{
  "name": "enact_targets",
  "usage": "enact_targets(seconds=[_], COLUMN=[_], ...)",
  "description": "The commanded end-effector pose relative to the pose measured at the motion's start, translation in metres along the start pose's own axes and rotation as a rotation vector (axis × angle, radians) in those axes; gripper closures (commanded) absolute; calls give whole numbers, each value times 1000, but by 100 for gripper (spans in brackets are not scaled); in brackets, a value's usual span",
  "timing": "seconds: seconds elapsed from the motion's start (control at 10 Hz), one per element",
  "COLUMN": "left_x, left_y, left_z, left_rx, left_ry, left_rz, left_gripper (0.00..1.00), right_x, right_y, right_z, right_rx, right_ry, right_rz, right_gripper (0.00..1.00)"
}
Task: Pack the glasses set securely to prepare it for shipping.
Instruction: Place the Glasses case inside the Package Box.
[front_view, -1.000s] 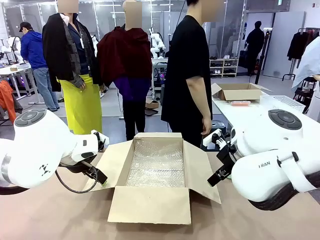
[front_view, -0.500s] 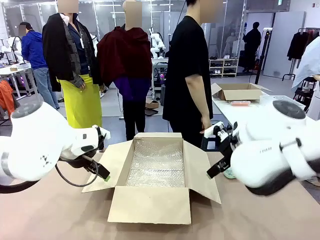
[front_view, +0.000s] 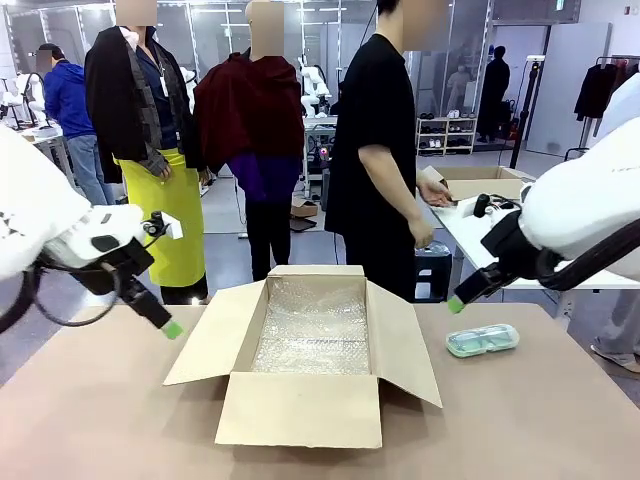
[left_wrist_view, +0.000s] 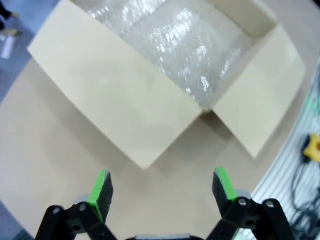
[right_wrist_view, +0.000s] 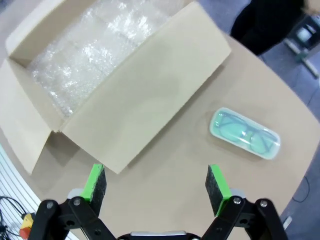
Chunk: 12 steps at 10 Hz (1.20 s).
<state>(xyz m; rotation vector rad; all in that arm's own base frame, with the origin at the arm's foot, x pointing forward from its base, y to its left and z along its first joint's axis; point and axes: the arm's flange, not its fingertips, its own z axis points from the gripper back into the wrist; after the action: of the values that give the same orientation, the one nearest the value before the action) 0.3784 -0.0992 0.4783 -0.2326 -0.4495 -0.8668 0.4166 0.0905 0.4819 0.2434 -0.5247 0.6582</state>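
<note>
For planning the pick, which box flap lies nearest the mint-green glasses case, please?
The robot's-right flap, spread out towards the glasses; the other three lie farther off.

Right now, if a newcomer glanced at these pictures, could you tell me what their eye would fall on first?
The open cardboard box at the middle of the table, its flaps spread and its floor lined with bubble wrap. On the tabletop to its right lies the glasses set in a clear, mint-green case. The left gripper and right gripper hover open on either side of the box.
</note>
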Motion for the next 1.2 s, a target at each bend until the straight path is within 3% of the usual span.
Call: enact_targets(seconds=[0.0, 0.2, 0.4, 0.5, 0.6, 0.8, 0.9, 1.0, 1.1], left_x=[-18, -39, -57, -58, -32, -32, -32, -32, -32], left_y=[-16, -37, -67, -73, -49, -49, -49, -49, -49], left_z=[44, 75, 94, 95, 95, 95, 95, 95, 95], left_rx=[-44, -55, -55, -50, -52, -52, -52, -52, -52], left_ry=[22, 20, 18, -13, 20, 20, 20, 20, 20], left_rz=[-183, -288, -366, -359, -323, -323, -323, -323, -323], left_gripper=[0, 0, 0, 0, 0, 0, 0, 0, 0], right_x=[4, 16, 33, 44, 20, 20, 31, 42, 49], right_y=[-29, -50, -60, -59, -51, -51, -57, -65, -73], right_z=[12, 17, 16, 12, 19, 19, 13, 11, 3], right_rx=[44, 65, 38, -22, 62, 62, 41, -34, 5], right_ry=[57, 95, 211, 199, 159, 159, 185, 273, 331], right_rz=[228, 450, 554, 501, 489, 489, 495, 576, 703], right_gripper=[0, 0, 0, 0, 0, 0, 0, 0, 0])
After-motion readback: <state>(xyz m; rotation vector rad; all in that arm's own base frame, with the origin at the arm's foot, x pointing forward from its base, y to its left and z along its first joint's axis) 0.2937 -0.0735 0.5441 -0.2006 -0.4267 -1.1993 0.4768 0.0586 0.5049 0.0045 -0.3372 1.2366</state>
